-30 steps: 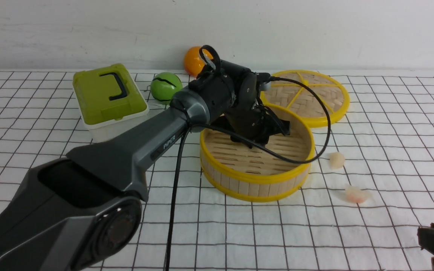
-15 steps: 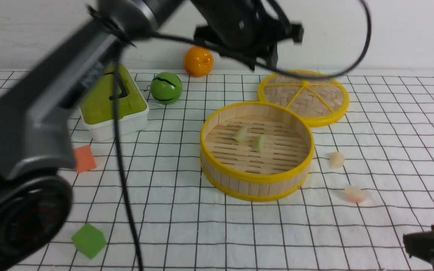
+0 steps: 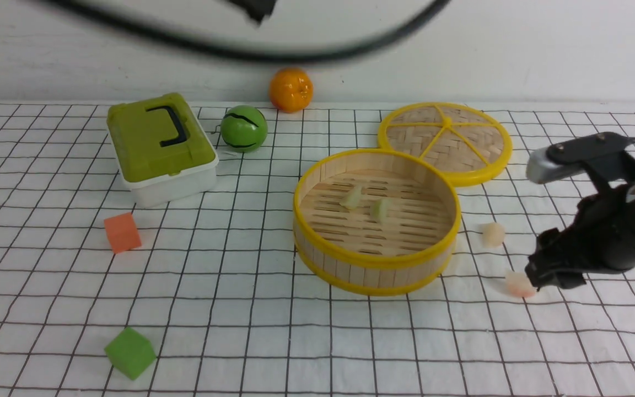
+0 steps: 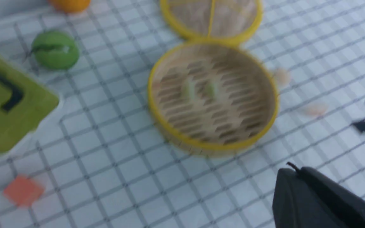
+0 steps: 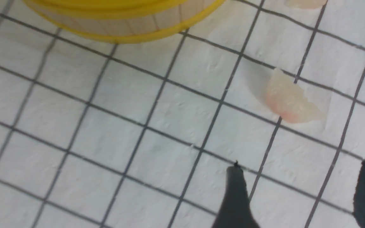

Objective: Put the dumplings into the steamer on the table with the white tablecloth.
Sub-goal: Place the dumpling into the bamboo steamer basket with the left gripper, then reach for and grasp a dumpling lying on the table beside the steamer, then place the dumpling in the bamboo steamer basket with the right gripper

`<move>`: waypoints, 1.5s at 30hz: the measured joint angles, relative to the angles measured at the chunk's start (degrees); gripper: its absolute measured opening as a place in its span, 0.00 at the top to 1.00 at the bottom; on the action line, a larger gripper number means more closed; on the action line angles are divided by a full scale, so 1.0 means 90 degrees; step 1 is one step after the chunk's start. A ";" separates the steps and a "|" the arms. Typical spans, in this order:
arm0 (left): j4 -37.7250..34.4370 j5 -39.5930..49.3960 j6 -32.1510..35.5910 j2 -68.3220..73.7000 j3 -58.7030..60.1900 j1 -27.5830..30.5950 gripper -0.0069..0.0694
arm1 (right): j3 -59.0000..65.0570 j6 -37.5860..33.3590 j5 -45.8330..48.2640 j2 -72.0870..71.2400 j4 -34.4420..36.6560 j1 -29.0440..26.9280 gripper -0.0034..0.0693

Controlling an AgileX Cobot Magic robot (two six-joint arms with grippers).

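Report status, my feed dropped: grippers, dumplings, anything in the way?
Left gripper shut, up high. Right gripper open, near pinkish dumpling on tablecloth. Two green dumplings in steamer, cream dumpling outside. Nothing blocking between them.

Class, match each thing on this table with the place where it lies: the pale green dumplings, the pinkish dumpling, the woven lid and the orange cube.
Things:
1. pale green dumplings
2. pinkish dumpling
3. woven lid
4. orange cube

Places:
A. on the cloth, by the open right gripper
B. in front of the green box
C. inside the steamer
D. flat on the cloth, beyond the steamer

Pairs: 1-C; 2-A; 3-D; 4-B.
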 joint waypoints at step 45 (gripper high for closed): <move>0.1323 -0.1281 -0.0717 -0.7298 0.8803 0.0006 0.92 | -0.2226 -0.2569 -0.1712 0.2195 0.5711 0.1475 0.70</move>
